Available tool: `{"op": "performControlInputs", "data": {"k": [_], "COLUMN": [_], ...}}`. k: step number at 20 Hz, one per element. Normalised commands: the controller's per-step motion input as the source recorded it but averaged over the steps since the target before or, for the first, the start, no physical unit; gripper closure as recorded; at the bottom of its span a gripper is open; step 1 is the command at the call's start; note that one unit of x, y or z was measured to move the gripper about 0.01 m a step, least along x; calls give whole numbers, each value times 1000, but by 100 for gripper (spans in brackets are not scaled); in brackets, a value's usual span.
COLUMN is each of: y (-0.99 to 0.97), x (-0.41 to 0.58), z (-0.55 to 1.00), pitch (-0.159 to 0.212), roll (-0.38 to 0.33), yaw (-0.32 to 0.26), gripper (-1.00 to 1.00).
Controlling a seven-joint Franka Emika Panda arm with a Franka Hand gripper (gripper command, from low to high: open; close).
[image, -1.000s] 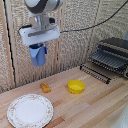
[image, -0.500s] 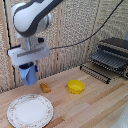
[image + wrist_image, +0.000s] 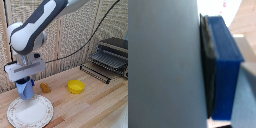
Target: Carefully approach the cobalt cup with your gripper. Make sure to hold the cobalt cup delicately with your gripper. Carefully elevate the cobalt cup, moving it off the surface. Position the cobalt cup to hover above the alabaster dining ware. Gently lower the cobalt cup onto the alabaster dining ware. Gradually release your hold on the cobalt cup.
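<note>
My gripper (image 3: 25,82) is shut on the blue cup (image 3: 25,89) and holds it just above the far edge of the white plate (image 3: 30,112), which lies on the wooden table at the exterior view's left. The cup hangs tilted under the white gripper block. In the wrist view the cup's wall (image 3: 163,65) fills most of the picture, pressed against a blue-tipped finger (image 3: 225,70).
A yellow bowl (image 3: 76,86) sits mid-table. A small orange-brown object (image 3: 45,87) lies between bowl and plate. A black toaster oven (image 3: 107,62) stands at the exterior view's right. A bamboo screen stands behind the table.
The arm has carried the cup toward the exterior view's left and downward, from above the table's back to just over the plate's far edge.
</note>
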Motion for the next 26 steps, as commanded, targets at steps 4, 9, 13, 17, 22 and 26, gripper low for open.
{"op": "performControlInputs", "data": {"k": [4, 9, 13, 17, 22, 26], "y": [-19, -175, -119, -34, -6, -65], "x": [50, 32, 2, 24, 110, 194], "z": [-459, -337, -223, 17, 501, 777], "pitch": [0, 0, 3, -8, 81, 155], "roll": [-55, -75, -20, 2, 15, 40], "yaw": [125, 141, 150, 112, 28, 3], "gripper": [100, 100, 100, -100, -100, -100]}}
